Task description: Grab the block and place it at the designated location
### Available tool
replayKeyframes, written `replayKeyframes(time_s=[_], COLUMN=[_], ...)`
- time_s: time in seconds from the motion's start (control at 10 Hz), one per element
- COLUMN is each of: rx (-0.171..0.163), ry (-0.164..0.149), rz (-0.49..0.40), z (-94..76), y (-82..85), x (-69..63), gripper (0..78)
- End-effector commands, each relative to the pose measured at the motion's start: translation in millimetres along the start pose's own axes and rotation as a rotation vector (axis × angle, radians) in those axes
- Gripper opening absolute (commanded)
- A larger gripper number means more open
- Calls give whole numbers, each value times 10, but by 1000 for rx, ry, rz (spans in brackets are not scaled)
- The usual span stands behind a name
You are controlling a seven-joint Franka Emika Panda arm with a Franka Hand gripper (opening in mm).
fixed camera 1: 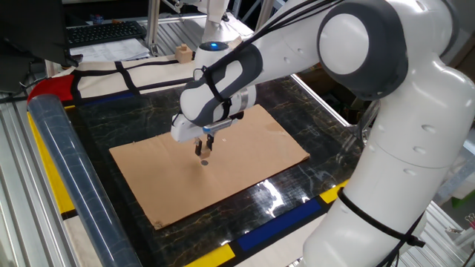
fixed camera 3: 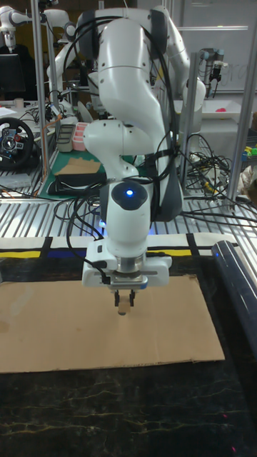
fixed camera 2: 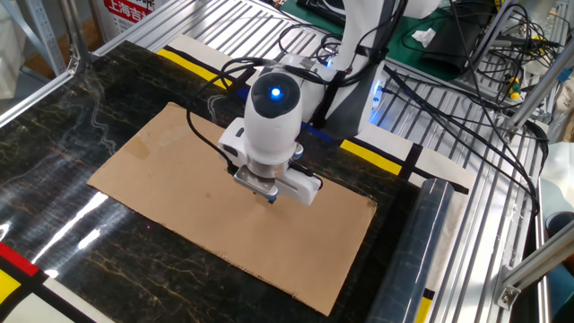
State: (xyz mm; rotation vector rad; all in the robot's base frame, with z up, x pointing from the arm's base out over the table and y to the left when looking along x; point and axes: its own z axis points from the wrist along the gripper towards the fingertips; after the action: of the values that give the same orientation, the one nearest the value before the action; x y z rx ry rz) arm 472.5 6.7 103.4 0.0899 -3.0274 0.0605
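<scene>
The one tool (fixed camera 3: 123, 300) points straight down with its two fingers (fixed camera 3: 117, 299) pressed on the one small wooden block (fixed camera 3: 123, 304), holding it just above the brown cardboard sheet (fixed camera 3: 57, 328). One dark round dot (fixed camera 1: 204, 162) sits on the cardboard right under the tool. The one cardboard sheet lies flat on the dark desk (fixed camera 2: 54, 126), and one other little wooden piece (fixed camera 1: 180, 52) stands far away at the back.

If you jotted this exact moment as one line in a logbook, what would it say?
gripper: shut on block | position: low over cardboard sheet | dark dot: just beside fingertips | release: not yet
</scene>
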Motion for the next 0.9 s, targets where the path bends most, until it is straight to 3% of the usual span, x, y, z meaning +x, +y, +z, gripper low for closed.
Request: replayKeyframes(time_s=[0.1, 0.9], rx=[-4, -11], ry=[-12, -30], rz=[-1, -6], z=[28, 165], y=[-7, -51], x=[-1, 56], gripper=[11, 11])
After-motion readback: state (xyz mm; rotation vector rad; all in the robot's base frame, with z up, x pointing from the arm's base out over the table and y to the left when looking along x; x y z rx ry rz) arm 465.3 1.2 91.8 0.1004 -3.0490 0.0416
